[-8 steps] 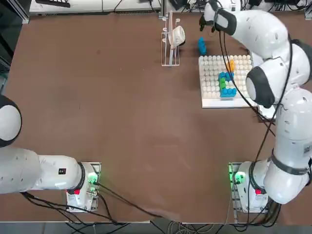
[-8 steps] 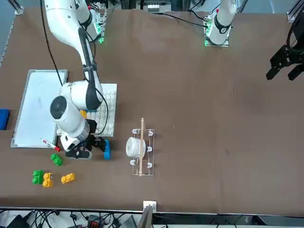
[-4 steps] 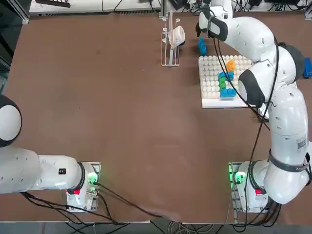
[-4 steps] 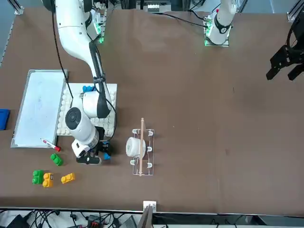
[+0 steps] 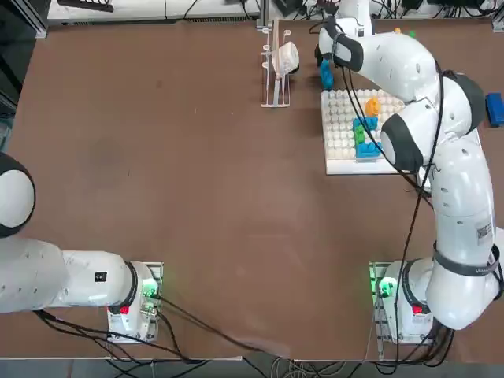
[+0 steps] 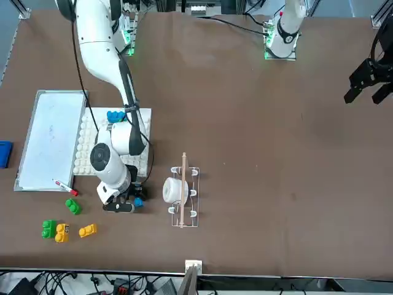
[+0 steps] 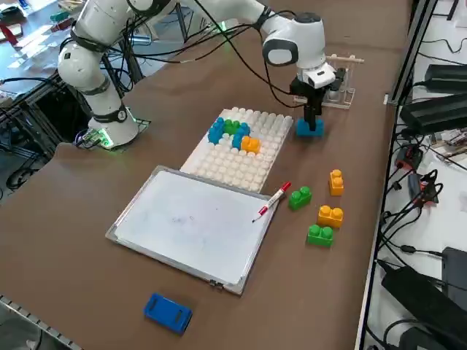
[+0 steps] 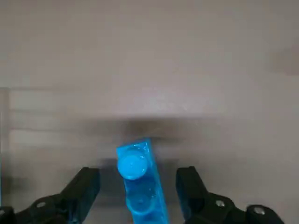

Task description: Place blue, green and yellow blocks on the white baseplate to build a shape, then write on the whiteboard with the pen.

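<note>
Baseplate (image 7: 241, 157) lies between whiteboard (image 7: 190, 222) and rack (image 7: 337, 82). Bricks (image 7: 233, 134) sit on the baseplate. A pen (image 7: 271, 201) rests on the whiteboard's edge. One brick (image 7: 309, 127) stands on the table between baseplate and rack, between the spread fingers of the right gripper (image 7: 312, 117). Loose bricks (image 7: 321, 208) lie beside the pen.

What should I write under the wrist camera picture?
Open right gripper around a blue block on the table.

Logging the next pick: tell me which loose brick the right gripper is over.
The lone blue brick beside the white baseplate, between the open right gripper fingers. The other loose bricks, green and yellow, lie beyond the pen.
</note>
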